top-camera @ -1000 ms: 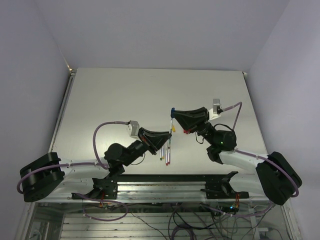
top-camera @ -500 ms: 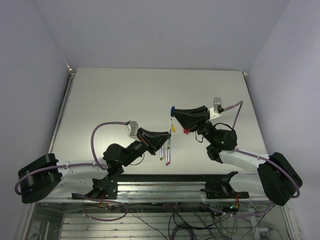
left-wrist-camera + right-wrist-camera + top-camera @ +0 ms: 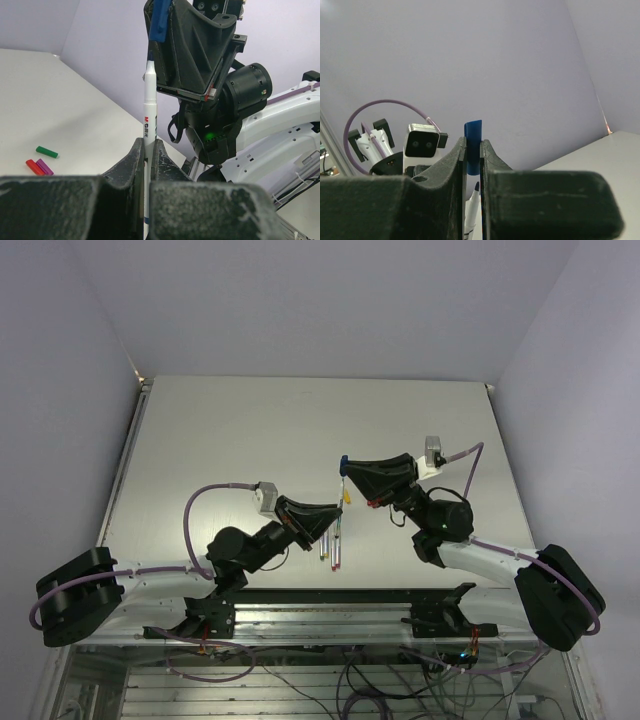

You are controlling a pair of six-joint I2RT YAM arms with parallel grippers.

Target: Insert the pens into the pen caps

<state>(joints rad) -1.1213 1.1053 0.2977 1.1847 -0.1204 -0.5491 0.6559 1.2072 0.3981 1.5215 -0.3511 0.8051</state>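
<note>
Left arm (image 3: 240, 545): seen low over the near part of the desk (image 3: 250, 430), angled towards the centre.
Loose caps: green cap (image 3: 47, 151), red cap (image 3: 34, 166) and magenta cap (image 3: 45, 166) are seen lying flat on the desk, far left in the left wrist view. Red and magenta lie side by side, touching or nearly so. Green lies just beside them, apart.
Left fingers (image 3: 134, 162): pressed in on the held pen (image 3: 148, 122), its barrel pinched between them.
Held pen: whitish, stood upright clear of the desk, tip pointed up. The lower end is hidden by the fingers.
Spare pens (image 3: 337, 550): at least two are laid side by side on the desk between the arms, near the front edge. Their far ends are covered by the left fingers in the top view.
Blue cap (image 3: 160, 20): carried in the air directly above the held pen's tip and in line with it. Whether the tip is inside cannot be told.
Right fingers (image 3: 456, 160): pinched on the blue cap, whose upper end is left sticking out past them.
Right arm (image 3: 470, 545): angled in from the right, wrist turned towards the left fingers.
</note>
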